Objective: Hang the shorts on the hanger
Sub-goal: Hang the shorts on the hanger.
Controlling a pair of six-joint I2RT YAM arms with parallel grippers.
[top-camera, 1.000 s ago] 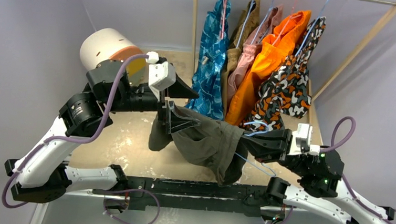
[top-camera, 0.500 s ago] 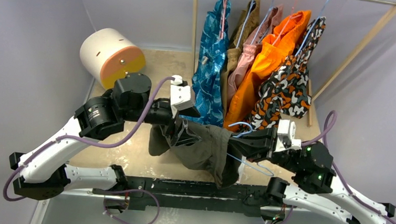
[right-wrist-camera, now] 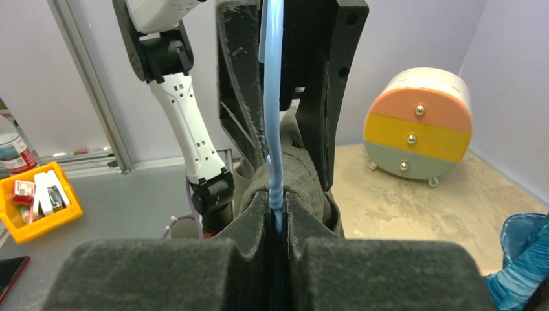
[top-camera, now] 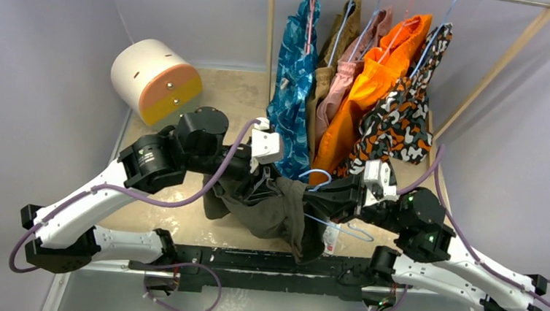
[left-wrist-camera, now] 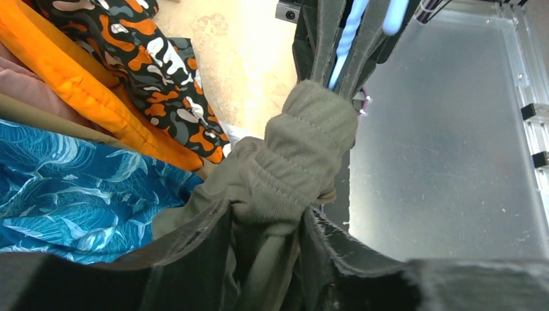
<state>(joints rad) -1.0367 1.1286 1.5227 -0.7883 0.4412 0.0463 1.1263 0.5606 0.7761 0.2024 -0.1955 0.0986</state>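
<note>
The olive-green shorts hang bunched between my two grippers above the table's near edge. My left gripper is closing on their waistband, seen close in the left wrist view. The light-blue wire hanger passes through the fabric; its hook curls up between the grippers. My right gripper is shut on the hanger wire, with the shorts just beyond its pads. The grippers face each other closely.
A rack at the back holds blue patterned shorts, tan, pink, orange and camouflage garments on hangers. A round drawer unit stands back left. A wooden rack post rises behind.
Both arms have moved towards each other; the shorts have bunched tighter between them and the hanger hook now stands up nearer the left gripper.
</note>
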